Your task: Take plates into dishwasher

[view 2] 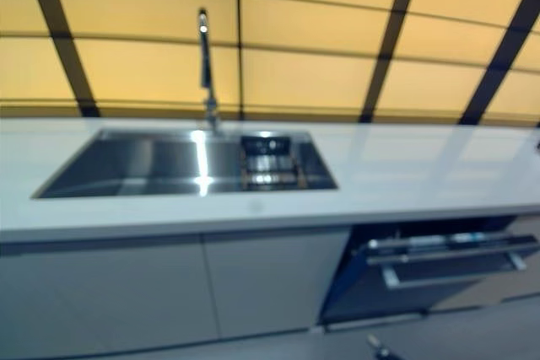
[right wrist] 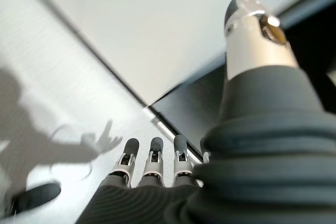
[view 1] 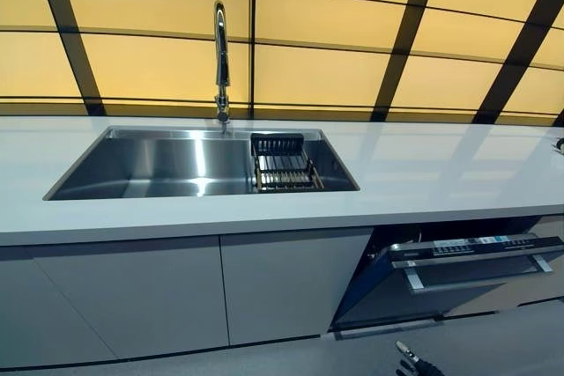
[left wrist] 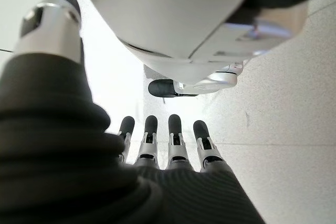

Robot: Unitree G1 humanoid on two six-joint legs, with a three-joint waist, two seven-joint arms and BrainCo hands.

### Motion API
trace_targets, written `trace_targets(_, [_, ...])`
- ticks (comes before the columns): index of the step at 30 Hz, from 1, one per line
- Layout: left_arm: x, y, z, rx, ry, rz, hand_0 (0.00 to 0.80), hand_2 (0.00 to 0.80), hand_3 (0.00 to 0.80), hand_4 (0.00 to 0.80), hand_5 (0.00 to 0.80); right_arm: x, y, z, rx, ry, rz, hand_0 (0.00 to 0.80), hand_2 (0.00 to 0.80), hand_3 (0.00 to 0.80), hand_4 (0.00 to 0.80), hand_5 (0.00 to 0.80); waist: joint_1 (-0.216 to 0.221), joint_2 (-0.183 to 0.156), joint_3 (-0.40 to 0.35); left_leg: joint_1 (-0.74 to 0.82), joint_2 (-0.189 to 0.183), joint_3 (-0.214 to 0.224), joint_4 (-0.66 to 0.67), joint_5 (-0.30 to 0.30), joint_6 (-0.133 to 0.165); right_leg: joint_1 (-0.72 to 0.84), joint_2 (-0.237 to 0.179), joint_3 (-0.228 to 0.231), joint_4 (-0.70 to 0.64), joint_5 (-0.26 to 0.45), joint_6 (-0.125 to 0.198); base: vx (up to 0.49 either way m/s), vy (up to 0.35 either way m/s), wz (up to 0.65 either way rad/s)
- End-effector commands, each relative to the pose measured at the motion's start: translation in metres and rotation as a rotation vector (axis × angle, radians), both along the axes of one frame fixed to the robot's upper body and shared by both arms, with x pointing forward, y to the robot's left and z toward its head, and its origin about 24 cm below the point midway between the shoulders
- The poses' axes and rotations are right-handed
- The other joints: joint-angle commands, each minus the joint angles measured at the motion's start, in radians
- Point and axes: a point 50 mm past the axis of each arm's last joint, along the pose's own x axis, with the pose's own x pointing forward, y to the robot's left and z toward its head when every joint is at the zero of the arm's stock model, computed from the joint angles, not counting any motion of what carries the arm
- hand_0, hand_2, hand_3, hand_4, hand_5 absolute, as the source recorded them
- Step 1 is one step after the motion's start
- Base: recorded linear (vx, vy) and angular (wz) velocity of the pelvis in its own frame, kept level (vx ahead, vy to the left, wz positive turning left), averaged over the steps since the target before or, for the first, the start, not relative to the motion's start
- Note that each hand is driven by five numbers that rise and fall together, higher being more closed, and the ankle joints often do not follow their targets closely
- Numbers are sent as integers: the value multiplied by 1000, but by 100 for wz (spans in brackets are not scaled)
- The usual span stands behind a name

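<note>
No plate shows in any view. The dishwasher (view 1: 467, 266) sits under the white counter at the lower right, its door tilted partly open with a silver handle bar. My right hand (right wrist: 152, 161) hangs low in front of it, fingers straight and empty; its fingertips show at the bottom of the left eye view (view 1: 412, 364). My left hand (left wrist: 157, 145) shows only in its wrist view, fingers straight and empty, hanging over the floor.
A steel sink (view 1: 159, 165) is set in the white counter (view 1: 423, 173), with a tall faucet (view 1: 221, 59) behind it and a dark drain rack (view 1: 282, 165) in its right end. Grey cabinet doors (view 1: 291, 283) stand left of the dishwasher.
</note>
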Motion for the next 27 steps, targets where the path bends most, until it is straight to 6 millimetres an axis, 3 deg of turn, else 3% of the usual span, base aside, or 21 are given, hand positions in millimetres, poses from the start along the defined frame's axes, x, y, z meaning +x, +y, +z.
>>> trace_targets(1, [2,4,1,7,14,-25,0,0,0,0,0,29,-29,24,16,-151,-218,0,0,0,0,0,38,47,21,64,14,64,4,-34,41,9,-8,14,15,21,5,49,-32,0])
trace_targets(5, [-6,12,2,20,26,-26,0,0,0,0,0,30,-55,38,30,-213,-384,0,0,0,0,0,37,51,43,43,12,64,4,-33,41,-10,-8,10,19,23,8,26,-40,1])
trace_targets(11, [-10,16,3,22,31,-22,0,0,0,0,0,45,-72,60,120,-369,-545,0,0,0,0,0,30,60,72,16,11,60,4,-29,39,-40,-2,15,28,18,2,10,-20,0])
trace_targets(20, [2,3,0,-4,-19,-35,0,0,0,0,0,92,-63,99,268,-692,-559,0,0,0,0,0,27,89,118,-36,5,43,4,-18,33,-78,-7,16,22,24,-2,-68,-1,2])
trace_targets(24, [7,-1,0,-19,-48,-28,0,0,0,0,0,131,-56,136,308,-844,-504,0,0,0,0,0,37,116,142,-57,-9,29,4,-14,31,-97,-20,9,28,24,-6,-81,68,3])
trace_targets(27, [11,-4,-1,-42,-66,-29,0,0,0,0,0,146,-54,153,323,-902,-467,0,0,0,0,0,39,130,153,-66,-16,23,4,-11,32,-104,-26,7,33,23,-8,-36,68,11])
